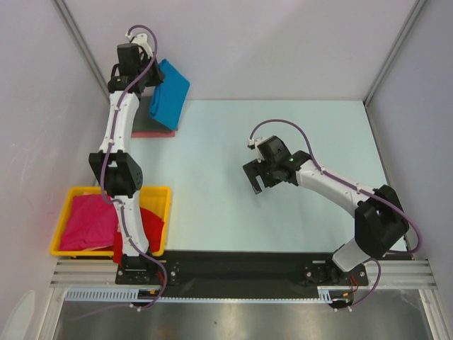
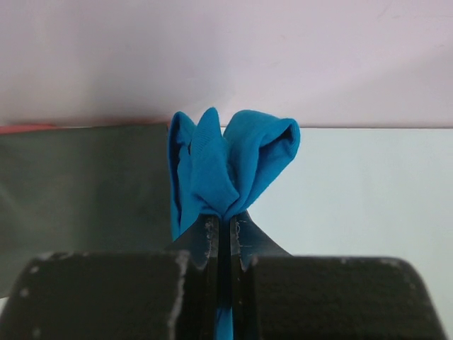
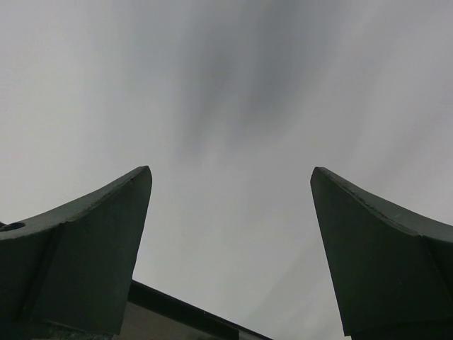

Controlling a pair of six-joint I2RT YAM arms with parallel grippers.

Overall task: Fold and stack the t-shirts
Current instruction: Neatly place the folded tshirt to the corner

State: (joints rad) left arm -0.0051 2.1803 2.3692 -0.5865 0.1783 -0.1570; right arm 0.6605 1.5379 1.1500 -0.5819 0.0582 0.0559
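My left gripper [image 1: 150, 76] is at the far left of the table, shut on the bright blue t-shirt [image 1: 168, 93], which hangs folded over the stack. In the left wrist view the blue cloth [image 2: 226, 170] bunches out from between the shut fingertips [image 2: 209, 230]. Under it lie a folded dark grey t-shirt [image 1: 152, 117] and a salmon pink t-shirt [image 1: 152, 134], only its edge showing. A magenta t-shirt [image 1: 88, 221] and a red t-shirt [image 1: 150, 223] lie in the yellow bin [image 1: 161, 193]. My right gripper [image 1: 257, 185] is open and empty above the table's middle; its fingertips [image 3: 113, 212] frame bare surface.
The yellow bin stands at the near left beside the left arm's base. The pale table [image 1: 283, 134] stretches between the stack and the right arm. Grey walls close the left, back and right sides. A black rail [image 1: 241, 265] runs along the near edge.
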